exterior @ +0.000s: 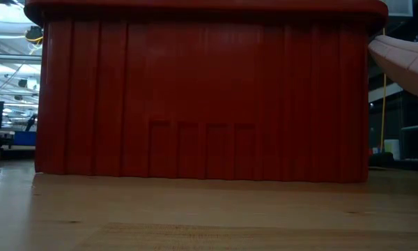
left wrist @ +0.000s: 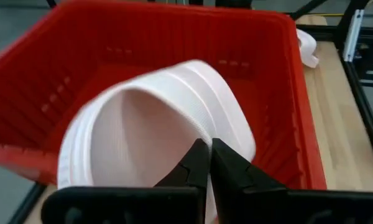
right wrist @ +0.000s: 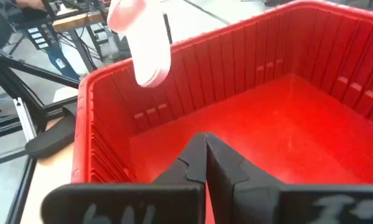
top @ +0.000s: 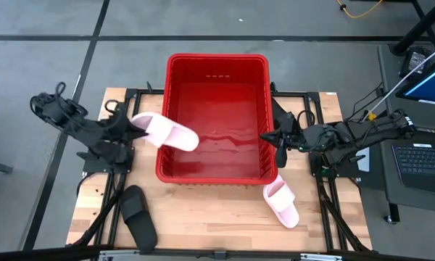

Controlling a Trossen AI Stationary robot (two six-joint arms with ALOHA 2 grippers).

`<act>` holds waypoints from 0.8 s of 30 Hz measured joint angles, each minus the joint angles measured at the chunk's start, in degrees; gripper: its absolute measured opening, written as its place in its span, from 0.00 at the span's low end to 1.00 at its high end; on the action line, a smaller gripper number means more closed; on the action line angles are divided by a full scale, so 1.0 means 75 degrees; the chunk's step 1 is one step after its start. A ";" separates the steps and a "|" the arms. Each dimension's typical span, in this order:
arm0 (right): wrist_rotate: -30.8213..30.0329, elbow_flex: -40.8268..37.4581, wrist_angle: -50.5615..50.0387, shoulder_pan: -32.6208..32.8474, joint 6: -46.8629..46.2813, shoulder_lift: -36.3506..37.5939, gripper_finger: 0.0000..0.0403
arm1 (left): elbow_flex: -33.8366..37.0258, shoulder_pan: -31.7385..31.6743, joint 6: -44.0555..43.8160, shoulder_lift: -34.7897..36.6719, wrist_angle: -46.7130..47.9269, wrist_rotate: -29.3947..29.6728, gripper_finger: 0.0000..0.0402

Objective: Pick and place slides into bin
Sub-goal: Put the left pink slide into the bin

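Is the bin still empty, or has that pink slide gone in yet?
Empty. The bin shows only bare red floor in the high view. The left end effector holds the pink slide above its left rim, not yet dropped.

The wooden tabletop (top: 203, 210) carries the red bin (top: 216, 177) at its centre. A black slide (top: 138, 215) lies near the front left corner; a pink slide (top: 281, 204) lies just beside the bin's front right corner.

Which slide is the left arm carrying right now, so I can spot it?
Find the red bin mid-table. At its left rim the left tool is shut on a pale pink slide, held in the air and reaching over the rim into the bin. The other pink slide and the black slide lie flat on the table.
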State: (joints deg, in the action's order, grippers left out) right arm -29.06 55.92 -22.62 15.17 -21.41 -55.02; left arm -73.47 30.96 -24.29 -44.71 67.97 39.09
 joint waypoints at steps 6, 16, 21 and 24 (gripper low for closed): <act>0.0004 0.0000 0.0386 0.0002 0.0335 0.0000 0.01 | -0.0250 -0.0002 0.0332 -0.0351 -0.0683 0.0151 0.01; 0.0208 0.0048 0.1774 0.0002 0.1691 0.0000 0.01 | -0.1143 -0.0737 0.0350 -0.1164 -0.0997 -0.0017 0.01; 0.0224 0.0413 0.1825 0.0002 0.2112 0.0003 0.01 | -0.1596 -0.1663 0.1010 -0.1664 -0.1024 -0.0729 0.01; 0.0222 0.0656 0.1828 0.0002 0.2393 -0.0025 0.01 | -0.1826 -0.2238 0.1232 -0.1972 -0.1042 -0.0867 0.01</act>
State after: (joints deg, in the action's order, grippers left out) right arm -27.40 60.84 -8.91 15.18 -3.46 -55.22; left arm -87.16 14.17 -15.05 -59.50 60.15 32.59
